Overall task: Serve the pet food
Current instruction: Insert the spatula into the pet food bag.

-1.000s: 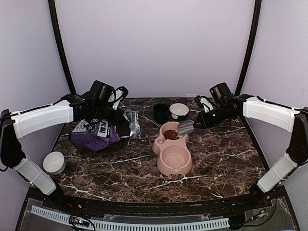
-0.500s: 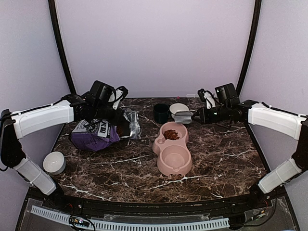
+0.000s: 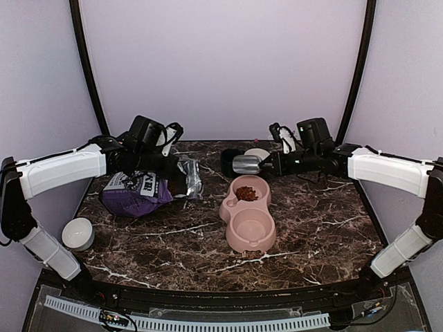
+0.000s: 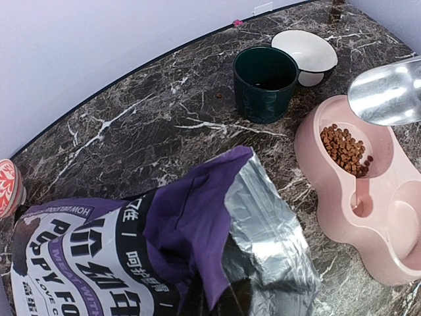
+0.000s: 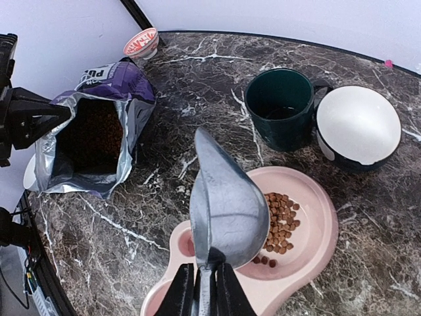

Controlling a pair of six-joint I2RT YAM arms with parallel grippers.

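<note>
As the pet food (image 3: 246,193), heaped in the far cup of the pink double bowl (image 3: 250,229), is loose, light kibble that would likely scatter, it needs the scoop (image 5: 227,197), pinched by the right gripper (image 5: 204,289) over that bowl; the left gripper (image 3: 173,173) clamps the bag (image 3: 138,192) to the bowl's left.

- I log white shells on left arm (image 3: 61,171) and right arm (image 3: 384,168), joints black.
- Black cables loop at both wrists.
- My right gripper (image 5: 205,284): black fingers (image 5: 179,293).
</note>
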